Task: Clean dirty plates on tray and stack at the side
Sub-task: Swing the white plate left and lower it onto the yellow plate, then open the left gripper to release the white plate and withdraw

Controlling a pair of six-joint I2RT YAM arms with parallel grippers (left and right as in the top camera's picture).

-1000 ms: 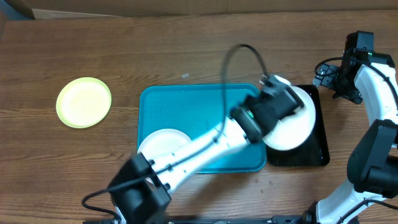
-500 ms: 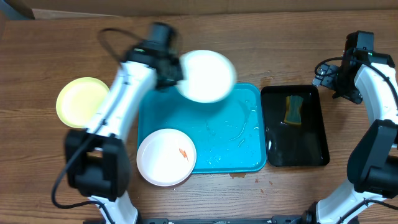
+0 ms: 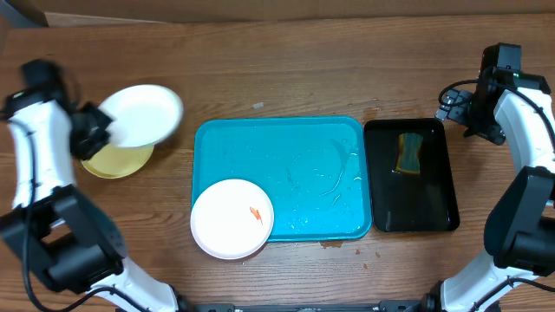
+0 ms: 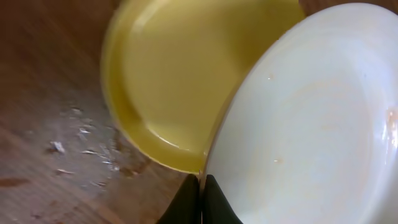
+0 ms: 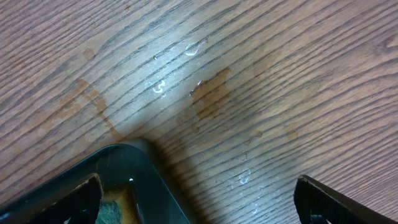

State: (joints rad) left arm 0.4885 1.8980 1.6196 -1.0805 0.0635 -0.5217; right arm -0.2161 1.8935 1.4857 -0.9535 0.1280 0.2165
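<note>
Left gripper, clamped on the held white plate, has carried it from the tray's far edge to its left, above the green-rimmed plate. The specked white plate overhangs the tray's near-left corner. Right of the tray is a black tray with a sponge. Right gripper is beyond it, fingers apart.

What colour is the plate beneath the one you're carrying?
Yellow-green: the lower plate, under the white plate, shows best in left wrist view.

Brown wooden surface bearing, left to right: a lime-green plate; a turquoise tray; just beside it, a narrow black tray. Water droplets and a stain lie near that tray's corner.
</note>
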